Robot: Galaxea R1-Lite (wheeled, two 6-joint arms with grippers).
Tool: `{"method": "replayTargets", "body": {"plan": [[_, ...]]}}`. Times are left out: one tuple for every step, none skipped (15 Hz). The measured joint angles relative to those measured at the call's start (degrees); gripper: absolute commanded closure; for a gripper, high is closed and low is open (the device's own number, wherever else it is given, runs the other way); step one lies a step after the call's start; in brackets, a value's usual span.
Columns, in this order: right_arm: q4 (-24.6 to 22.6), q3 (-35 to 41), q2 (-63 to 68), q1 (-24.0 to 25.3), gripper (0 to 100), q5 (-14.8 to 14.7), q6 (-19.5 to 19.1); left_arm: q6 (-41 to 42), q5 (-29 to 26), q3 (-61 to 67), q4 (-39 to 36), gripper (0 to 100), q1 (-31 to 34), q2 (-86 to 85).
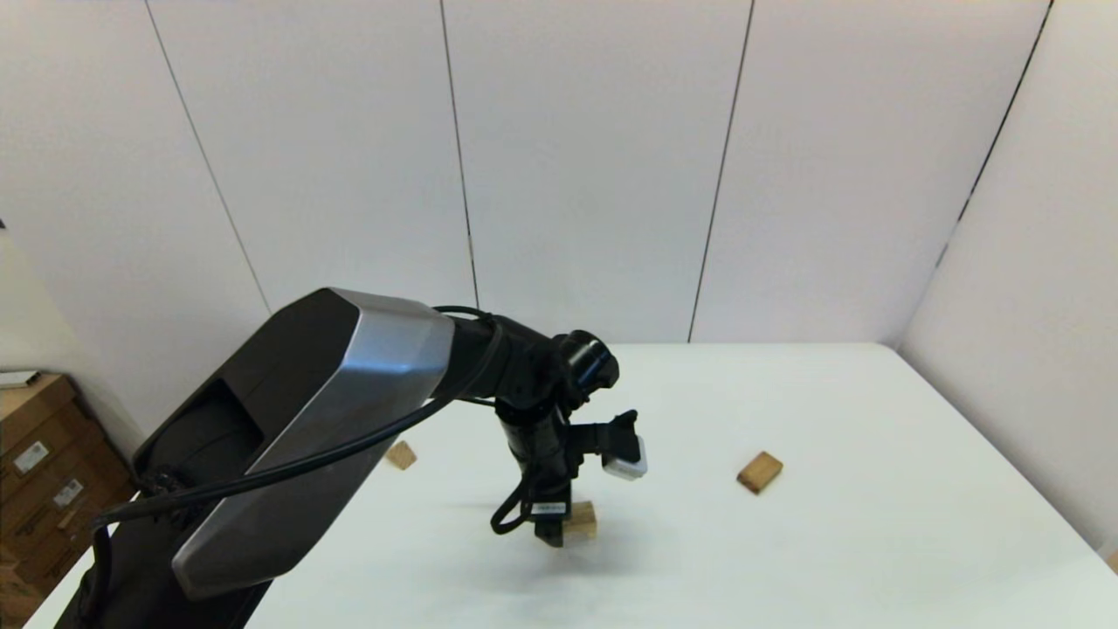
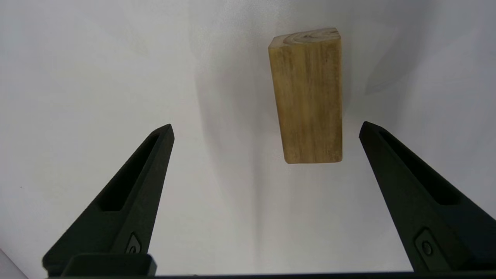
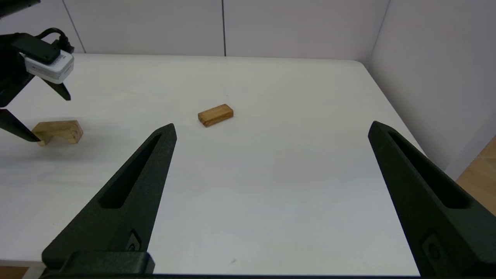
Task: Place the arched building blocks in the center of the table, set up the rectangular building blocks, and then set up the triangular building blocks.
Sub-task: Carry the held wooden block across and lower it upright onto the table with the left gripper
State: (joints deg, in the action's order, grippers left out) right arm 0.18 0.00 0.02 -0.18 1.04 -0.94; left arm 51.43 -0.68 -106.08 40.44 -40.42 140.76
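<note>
The arched building block [image 1: 583, 519] rests on the white table [image 1: 786, 559] near its middle, notch side down, as the right wrist view shows it [image 3: 58, 131]. My left gripper [image 1: 552, 536] hangs open just over it. In the left wrist view the block [image 2: 308, 97] lies between the spread fingers, nearer one of them and touching neither; the gripper [image 2: 266, 126] holds nothing. The rectangular building block [image 1: 760, 472] lies flat to the right [image 3: 215, 114]. The triangular building block [image 1: 402, 454] lies to the left, partly behind my left arm. My right gripper [image 3: 271, 126] is open and empty, raised at the table's near right.
White wall panels close off the table's far and right sides. Cardboard boxes [image 1: 35, 463] stand on the floor beyond the left edge. My left arm's large upper link [image 1: 297, 437] covers the near left of the table.
</note>
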Motion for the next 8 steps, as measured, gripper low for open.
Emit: {"method": "replayTargets", "body": {"plan": [[-0.02, 0.0, 0.0, 0.0, 0, 0.0, 0.0, 0.0, 0.0, -0.04, -0.12, 0, 0.0, 0.09], [0.0, 0.0, 0.0, 0.0, 0, -0.02, 0.0, 0.02, 0.0, -0.04, -0.17, 0, -0.01, 0.13], [0.0, 0.0, 0.0, 0.0, 0, 0.0, 0.0, 0.05, 0.0, -0.04, -0.22, 0, -0.01, 0.2], [0.0, 0.0, 0.0, 0.0, 0, -0.02, 0.0, 0.09, 0.0, -0.04, -0.28, 0, 0.0, 0.24], [0.0, 0.0, 0.0, 0.0, 0, 0.0, 0.0, 0.13, 0.0, -0.06, -0.33, 0, 0.0, 0.3], [0.0, 0.0, 0.0, 0.0, 0, -0.02, 0.0, 0.5, 0.05, -0.1, -0.34, 0, 0.0, 0.35], [0.0, 0.0, 0.0, 0.0, 0, -0.02, 0.01, 1.21, 0.06, -0.1, -0.33, 0, 0.0, 0.39], [0.0, 0.0, 0.0, 0.0, 0, 0.0, 0.0, 2.04, 0.06, -0.1, -0.33, 0, 0.0, 0.41]]}}
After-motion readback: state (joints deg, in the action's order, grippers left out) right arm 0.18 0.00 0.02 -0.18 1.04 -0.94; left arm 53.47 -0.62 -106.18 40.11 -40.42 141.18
